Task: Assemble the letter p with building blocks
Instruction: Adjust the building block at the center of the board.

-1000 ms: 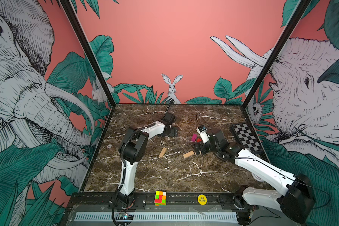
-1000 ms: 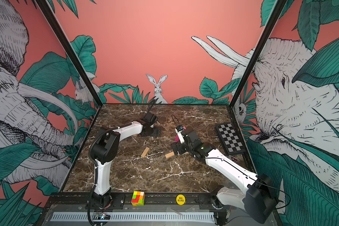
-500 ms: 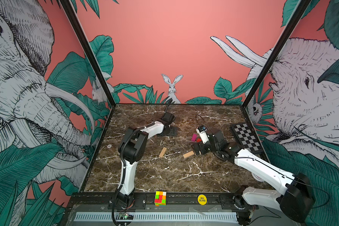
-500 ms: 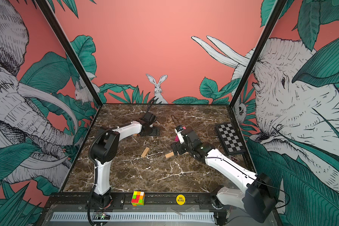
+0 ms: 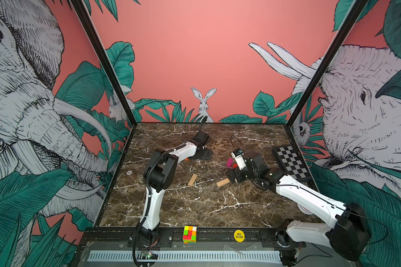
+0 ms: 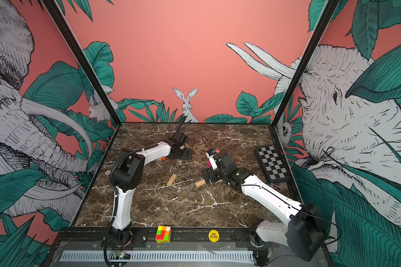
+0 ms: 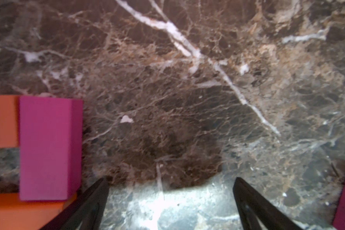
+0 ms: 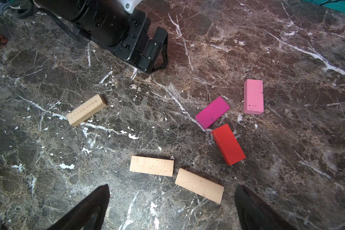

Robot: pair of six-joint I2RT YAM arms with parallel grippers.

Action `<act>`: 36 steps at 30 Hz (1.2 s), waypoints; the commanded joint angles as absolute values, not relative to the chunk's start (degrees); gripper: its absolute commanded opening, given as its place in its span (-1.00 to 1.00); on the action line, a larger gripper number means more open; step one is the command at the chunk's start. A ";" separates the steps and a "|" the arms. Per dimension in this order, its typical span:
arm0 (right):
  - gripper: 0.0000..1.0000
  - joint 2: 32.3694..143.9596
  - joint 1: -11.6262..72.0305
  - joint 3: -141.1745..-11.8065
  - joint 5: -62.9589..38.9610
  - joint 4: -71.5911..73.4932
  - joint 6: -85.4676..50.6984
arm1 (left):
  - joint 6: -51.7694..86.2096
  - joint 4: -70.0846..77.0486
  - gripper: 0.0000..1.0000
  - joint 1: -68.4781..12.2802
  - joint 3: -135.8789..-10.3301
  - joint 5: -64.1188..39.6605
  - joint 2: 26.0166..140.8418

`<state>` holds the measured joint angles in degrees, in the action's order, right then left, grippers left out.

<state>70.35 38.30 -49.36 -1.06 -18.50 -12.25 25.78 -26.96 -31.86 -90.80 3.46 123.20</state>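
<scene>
**Both arms empty over scattered blocks**

I had the left fingers (image 7: 88, 207) spread wide and holding nothing. They sat low over the counter (image 7: 187, 79), just beside a magenta block (image 7: 46, 149) that lay across two orange blocks (image 7: 2, 121). The right fingers (image 8: 90, 209) were spread and empty too, above a pair of tan blocks (image 8: 151, 165) lying nearly end to end. A third tan block (image 8: 86, 113) lay well apart. A red block (image 8: 228, 144), a second magenta block (image 8: 212, 112) and a pink block (image 8: 253, 96) sat close together.

Off-task clutter: multicoloured puzzle cube (image 5: 189, 234) and yellow BIG BLIND disc (image 5: 239, 235) on the front rail (image 5: 215, 234), checkerboard (image 5: 291, 161) at the right edge of the marble tabletop (image 5: 195, 208), small white token (image 5: 129, 172) near its left edge.
</scene>
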 commanded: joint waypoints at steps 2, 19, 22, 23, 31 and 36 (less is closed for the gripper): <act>0.97 70.38 38.08 -50.14 -1.12 -17.20 -12.48 | 25.24 -30.08 0.99 -32.17 -93.73 3.28 124.76; 0.97 69.35 38.14 -49.67 -0.70 -18.15 -12.39 | 24.04 -35.31 0.99 -30.84 -104.48 8.22 131.21; 0.97 69.39 38.14 -49.57 -0.79 -18.18 -12.41 | 23.47 -35.85 0.99 -30.54 -105.33 9.26 131.56; 0.97 69.39 38.14 -49.57 -0.79 -18.14 -12.48 | 23.30 -36.16 0.99 -30.50 -105.60 9.72 131.74; 0.97 69.35 38.15 -49.57 -1.05 -18.01 -12.62 | 22.59 -37.27 0.99 -29.87 -106.62 11.15 132.36; 0.97 69.95 38.14 -49.61 -1.31 -17.77 -12.67 | 22.49 -37.01 0.99 -29.90 -106.26 10.91 132.41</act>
<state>70.32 38.30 -49.36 -1.08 -18.57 -12.25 22.87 -34.59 -30.09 -105.73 10.04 132.44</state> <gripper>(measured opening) 0.984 0.994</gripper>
